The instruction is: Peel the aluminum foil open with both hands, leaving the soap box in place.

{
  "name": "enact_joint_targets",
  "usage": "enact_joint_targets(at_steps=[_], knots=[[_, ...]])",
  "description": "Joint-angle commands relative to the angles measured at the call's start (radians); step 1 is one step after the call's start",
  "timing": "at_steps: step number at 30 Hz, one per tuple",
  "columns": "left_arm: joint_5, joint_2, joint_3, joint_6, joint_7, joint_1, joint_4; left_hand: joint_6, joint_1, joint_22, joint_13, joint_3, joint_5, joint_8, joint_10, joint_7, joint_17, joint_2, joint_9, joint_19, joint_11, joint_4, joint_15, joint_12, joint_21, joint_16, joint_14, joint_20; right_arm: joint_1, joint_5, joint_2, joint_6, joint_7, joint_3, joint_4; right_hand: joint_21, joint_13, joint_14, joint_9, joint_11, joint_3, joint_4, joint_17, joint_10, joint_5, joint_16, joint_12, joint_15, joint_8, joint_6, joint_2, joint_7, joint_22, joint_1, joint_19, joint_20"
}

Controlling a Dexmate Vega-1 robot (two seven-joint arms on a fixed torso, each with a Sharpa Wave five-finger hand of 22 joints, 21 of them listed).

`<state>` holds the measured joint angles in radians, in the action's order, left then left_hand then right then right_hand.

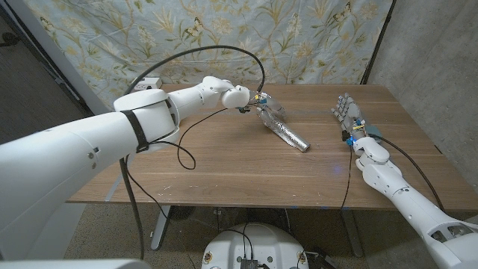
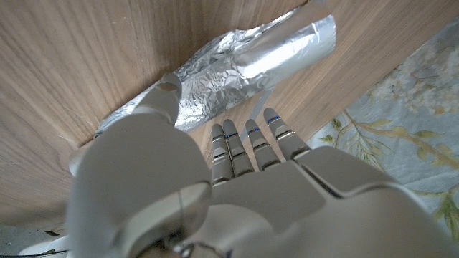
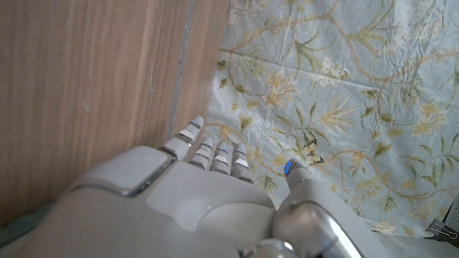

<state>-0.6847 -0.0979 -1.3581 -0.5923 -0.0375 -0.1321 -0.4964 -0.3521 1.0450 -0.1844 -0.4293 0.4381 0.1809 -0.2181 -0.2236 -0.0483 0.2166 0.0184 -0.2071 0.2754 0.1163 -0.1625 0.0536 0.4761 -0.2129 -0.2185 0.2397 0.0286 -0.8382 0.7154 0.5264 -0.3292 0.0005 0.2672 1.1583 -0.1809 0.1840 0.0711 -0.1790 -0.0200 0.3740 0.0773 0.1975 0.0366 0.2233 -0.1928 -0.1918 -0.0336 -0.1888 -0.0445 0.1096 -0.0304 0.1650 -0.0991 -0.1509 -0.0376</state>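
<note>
Crinkled silver aluminum foil [image 1: 284,131] lies as a long wrapped bundle near the middle of the wooden tabletop [image 1: 224,161], a little toward the far edge, running diagonally from the left hand down toward the near right. One end looks like a smooth rolled tube, the other end wrinkled and flatter. Soap box not visible; presumably still inside the foil, can't confirm.

Left hand [image 1: 258,101] is at the far end of the bundle. In the left wrist view the thumb [image 2: 161,100] sits on or right at the crumpled end, while the other fingers [image 2: 251,143] reach out straight alongside the foil, apart from each other. Whether anything is actually pinched there, cannot tell; no foil flap visibly lifted between thumb and fingers.

Right hand [image 1: 349,113] stands near the right edge of the tabletop, well apart from the foil, fingers extended and slightly spread, holding nothing. Right wrist view shows its fingers [image 3: 211,154] pointing past the tabletop edge toward the floral backdrop [image 3: 344,93].

Progress, as a judgement: early. Foil still looks closed all along, no opened seam, no box exposed. Left hand just making contact; right hand not engaged yet. Left to do: bring right hand to the near end, get hold of edges on both sides, peel apart without dragging the bundle.
</note>
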Motion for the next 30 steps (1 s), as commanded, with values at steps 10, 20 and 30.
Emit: enact_joint_targets(at_steps=[10,20,30], knots=[[0.001,0.003,-0.072,0.028,0.096,0.006,-0.004,-0.03,0.029,-0.002,-0.013,-0.009,0.005,-0.013,-0.026,-0.002,0.005,0.003,-0.009,0.023,0.0,-0.003,0.006,0.027,-0.011,-0.011,0.032,-0.004,-0.003,0.017,0.0,-0.02,0.019,-0.014,-0.025,-0.005,0.004,0.011,-0.005,0.0,0.008,0.0,0.005,0.007,-0.005,-0.007,0.0,-0.019,0.001,0.004,0.004,-0.001,0.002,-0.009,0.001,-0.072],[-0.007,-0.008,-0.063,0.041,0.1,0.016,-0.023,-0.051,0.041,-0.002,-0.025,-0.017,0.008,-0.019,-0.037,-0.004,0.01,0.01,-0.014,0.029,0.002,-0.003,0.01,0.046,-0.012,-0.017,0.048,-0.002,-0.014,0.007,0.023,-0.006,0.001,-0.019,0.016,-0.005,0.004,0.012,-0.005,0.0,0.009,0.0,0.006,0.008,-0.006,-0.007,0.0,-0.019,0.0,0.004,0.004,-0.002,0.002,-0.008,0.001,-0.072],[-0.026,0.03,-0.089,0.038,0.169,0.018,0.056,-0.069,0.053,-0.002,-0.035,-0.026,0.01,-0.025,-0.055,-0.005,0.015,0.011,-0.019,0.038,0.007,-0.004,0.018,0.066,-0.014,-0.024,0.065,-0.002,0.0,0.003,0.02,-0.009,0.005,-0.016,0.01,-0.006,0.004,0.012,-0.005,-0.001,0.01,-0.001,0.006,0.008,-0.006,-0.007,0.0,-0.02,0.0,0.003,0.005,-0.001,0.002,-0.009,0.001,-0.072]])
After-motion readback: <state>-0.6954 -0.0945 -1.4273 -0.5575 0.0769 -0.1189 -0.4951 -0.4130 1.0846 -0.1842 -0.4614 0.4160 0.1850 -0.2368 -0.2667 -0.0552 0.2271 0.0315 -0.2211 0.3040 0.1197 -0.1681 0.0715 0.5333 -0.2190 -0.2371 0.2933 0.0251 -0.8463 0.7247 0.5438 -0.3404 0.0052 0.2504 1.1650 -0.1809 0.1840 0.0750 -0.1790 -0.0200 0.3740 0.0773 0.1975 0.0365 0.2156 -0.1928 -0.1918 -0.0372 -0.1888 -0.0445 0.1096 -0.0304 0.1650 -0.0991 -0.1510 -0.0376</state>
